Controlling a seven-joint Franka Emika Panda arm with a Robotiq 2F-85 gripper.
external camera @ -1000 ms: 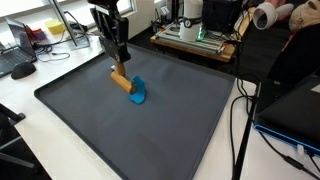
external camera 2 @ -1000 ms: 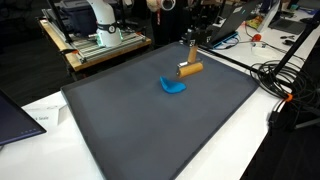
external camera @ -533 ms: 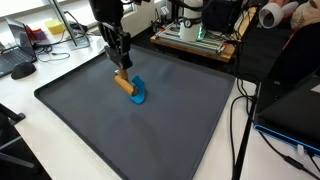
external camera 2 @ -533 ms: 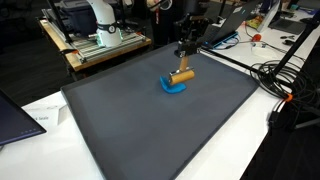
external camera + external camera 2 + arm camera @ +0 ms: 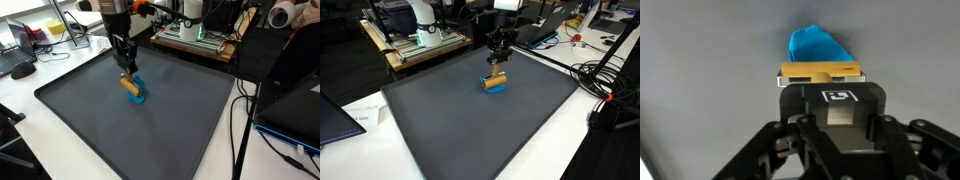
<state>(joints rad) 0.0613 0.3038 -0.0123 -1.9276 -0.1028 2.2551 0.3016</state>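
Tabletop (image 5: 22, 92): white, showing along the edge of the mat in an exterior view.
Dark mat (image 5: 120, 140): grey, rimmed, covering most of the tabletop in both exterior views (image 5: 470, 130); filling the background of the wrist view.
Cables (image 5: 240, 120): black, trailing off the mat's edge, well apart from the gripper.
Arm (image 5: 118, 20): reaching down over the far half of the mat, wrist roughly upright.
Gripper (image 5: 127, 72): pointing down, fingers pressed in on the wooden piece from either side; seen also from the opposite side (image 5: 497, 66) and from the wrist (image 5: 820, 88).
Wooden piece (image 5: 130, 86): short, tan, pinched between the fingers, lying level across the wrist view (image 5: 820, 71); just above the blue part (image 5: 496, 79).
Blue part (image 5: 138, 96): small, bright, touching the wooden piece's lower edge (image 5: 815, 45); seemingly resting on the mat (image 5: 496, 88), though contact too small to confirm; whether joined to the wood, hard to tell.
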